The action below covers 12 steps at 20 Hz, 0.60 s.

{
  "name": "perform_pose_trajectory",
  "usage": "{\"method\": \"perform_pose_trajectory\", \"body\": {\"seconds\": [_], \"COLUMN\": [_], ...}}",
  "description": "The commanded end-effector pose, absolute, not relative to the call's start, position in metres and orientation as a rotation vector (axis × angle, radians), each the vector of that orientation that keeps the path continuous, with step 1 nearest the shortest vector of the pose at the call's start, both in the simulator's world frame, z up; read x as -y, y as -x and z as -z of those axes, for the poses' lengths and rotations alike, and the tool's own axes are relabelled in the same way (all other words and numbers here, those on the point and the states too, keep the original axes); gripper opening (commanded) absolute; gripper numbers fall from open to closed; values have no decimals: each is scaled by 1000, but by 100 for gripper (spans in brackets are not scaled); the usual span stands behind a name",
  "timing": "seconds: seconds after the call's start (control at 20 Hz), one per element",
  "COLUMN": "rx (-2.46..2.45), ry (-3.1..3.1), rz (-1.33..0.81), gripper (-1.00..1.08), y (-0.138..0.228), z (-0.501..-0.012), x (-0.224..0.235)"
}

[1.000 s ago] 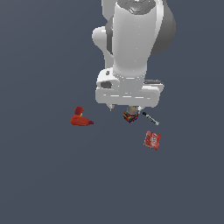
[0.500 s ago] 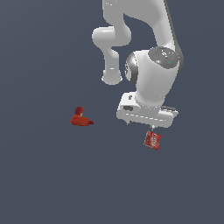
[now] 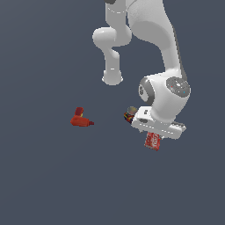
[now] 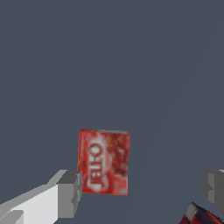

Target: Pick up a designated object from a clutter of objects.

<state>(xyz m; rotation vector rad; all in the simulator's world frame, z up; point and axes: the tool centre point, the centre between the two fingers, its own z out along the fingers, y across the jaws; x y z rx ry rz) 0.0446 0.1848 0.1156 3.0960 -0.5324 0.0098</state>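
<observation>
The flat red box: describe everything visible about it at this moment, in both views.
The flat red box is a small rectangle with white block lettering on one half of its face and a mottled red picture on the other. It lies flat, face up, on the plain grey floor. In the wrist view one finger of the open tool sits close beside one long edge; contact cannot be confirmed. In the exterior view the box is partly hidden under the arm's hand, and nothing else touches it.
</observation>
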Motion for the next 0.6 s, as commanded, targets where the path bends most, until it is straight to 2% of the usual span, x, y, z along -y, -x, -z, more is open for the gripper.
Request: {"method": "perform_pose_trajectory", "body": {"seconds": [0.0,0.55], "rx": [566,629], "ry": [-3090,-3078], "rz": [-8,0], "gripper": [100,100], "y": [-42,-32], "z": [-99,-66], "x": [-197,-224]}}
